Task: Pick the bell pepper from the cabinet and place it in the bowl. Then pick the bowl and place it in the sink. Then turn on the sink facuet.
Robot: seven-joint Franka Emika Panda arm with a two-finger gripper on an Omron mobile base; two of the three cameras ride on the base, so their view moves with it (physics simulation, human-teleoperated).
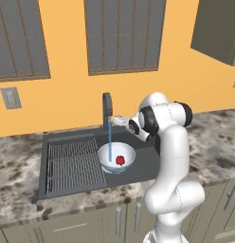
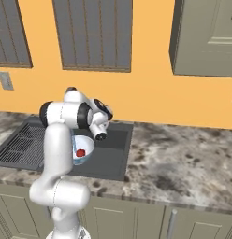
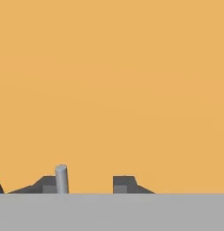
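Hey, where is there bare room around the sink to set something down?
The counter right of the sink is bare up to the wall. The ribbed rack left of the bowl is free too. Around the bowl, faucet and arm it is crowded.

Left base view: set behind and left of the arm (image 1: 174, 156), looking forward and down at the sink (image 1: 148, 161), counter (image 1: 17, 161) front edge and orange wall (image 1: 67, 102). Right base view: set behind and right, facing the same sink (image 2: 113, 156) and wall from the other side, taking in more counter (image 2: 183, 158) to the right. Hand view: close to the wall (image 3: 112, 81), facing it squarely, fingertips (image 3: 124, 184) at the bottom.
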